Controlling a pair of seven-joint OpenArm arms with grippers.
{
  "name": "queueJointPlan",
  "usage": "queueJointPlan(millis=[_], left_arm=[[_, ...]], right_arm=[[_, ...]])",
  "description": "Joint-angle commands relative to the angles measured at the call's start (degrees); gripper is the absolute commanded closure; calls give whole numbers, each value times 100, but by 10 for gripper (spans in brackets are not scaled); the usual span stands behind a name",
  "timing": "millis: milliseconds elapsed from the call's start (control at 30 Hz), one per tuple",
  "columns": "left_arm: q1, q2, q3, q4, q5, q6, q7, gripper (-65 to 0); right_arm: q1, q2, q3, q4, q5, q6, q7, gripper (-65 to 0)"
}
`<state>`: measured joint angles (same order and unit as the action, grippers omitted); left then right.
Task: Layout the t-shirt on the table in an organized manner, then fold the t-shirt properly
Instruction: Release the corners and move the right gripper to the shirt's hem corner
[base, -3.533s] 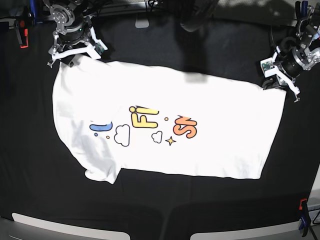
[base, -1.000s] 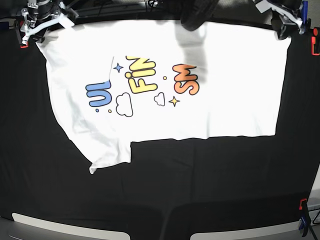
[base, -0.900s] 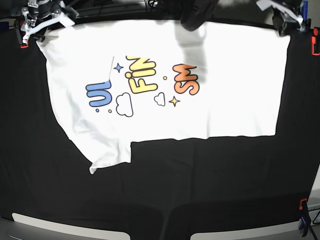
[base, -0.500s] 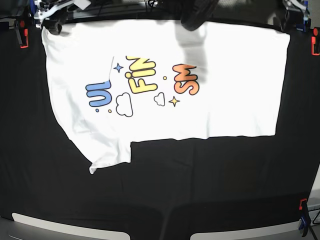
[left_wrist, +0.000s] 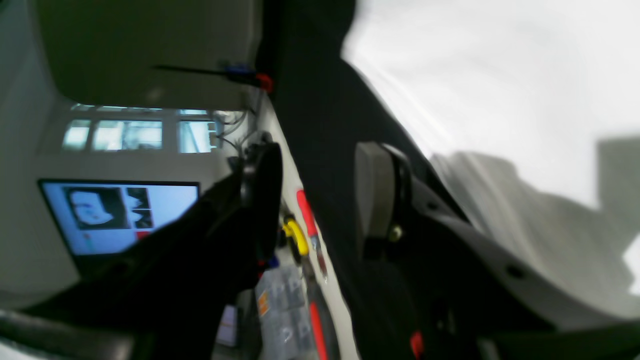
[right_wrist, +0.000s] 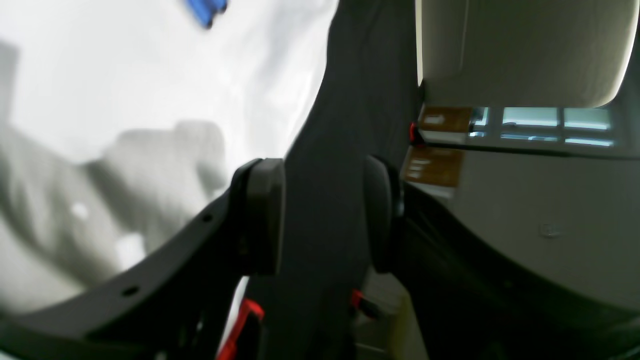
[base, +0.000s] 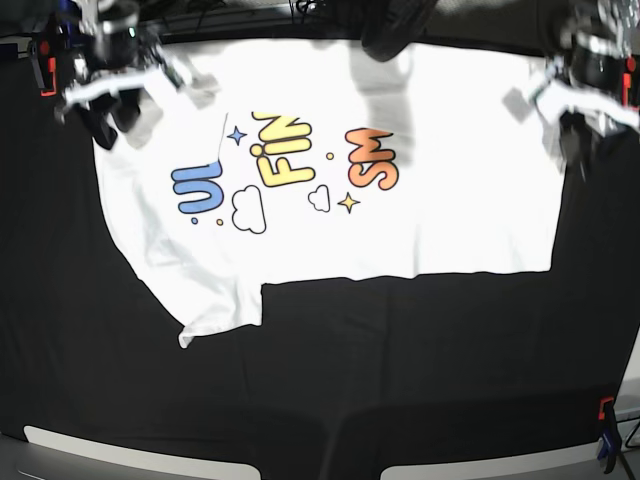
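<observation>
left hand: fingers apart, empty | t-shirt: right | table: black

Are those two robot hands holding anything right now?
No. Both the left tool and right tool are open and empty; the white printed cotton t-shirt lies free.

Both tools motion-blurred overhead

Lit monitor, windows, red-handled tools, brown boxes, red clamp
</observation>
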<state>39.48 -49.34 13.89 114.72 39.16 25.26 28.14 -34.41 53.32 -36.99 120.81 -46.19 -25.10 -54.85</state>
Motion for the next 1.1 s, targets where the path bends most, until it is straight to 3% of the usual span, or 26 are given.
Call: queueJointPlan(millis=[0,133,300,567,700,733,900,1067], left_arm=[[-232,-81,-35,83,-114,199,-90,-222],[-1294,140,-61,52,-1443,7,-92,-222],[-2610,688,-433,-221,-3545,-1049,-125,-222],[-3958,1239,-531,-1873,-4754,-1891,-17,-222],[-4618,1329,-660,-2723,-5794,-1993,50,-215],[-4730,1333,-772,-2824,-6089,-2146,50,-215],[-5040,1331,-1550,-3440,-7530,-3526,140,-215],[-5252,1329,-2186,-4629,-9125,-5167,697,-215]], right_arm=[[190,-4,33,94,-22,-50,92,-252],[942,-400,33,94,439,-13,98,-252],[1652,-828,39,92,789,87,101,-252],[2031,-1596,1099,55,1849,710,424,-252],[2031,-1840,1934,55,3045,1414,717,-252],[2028,-1880,2133,55,3357,1622,745,-252],[2068,-2144,3185,-181,4962,2813,1069,-252],[2542,-2490,4282,-1241,6902,4070,715,-252]])
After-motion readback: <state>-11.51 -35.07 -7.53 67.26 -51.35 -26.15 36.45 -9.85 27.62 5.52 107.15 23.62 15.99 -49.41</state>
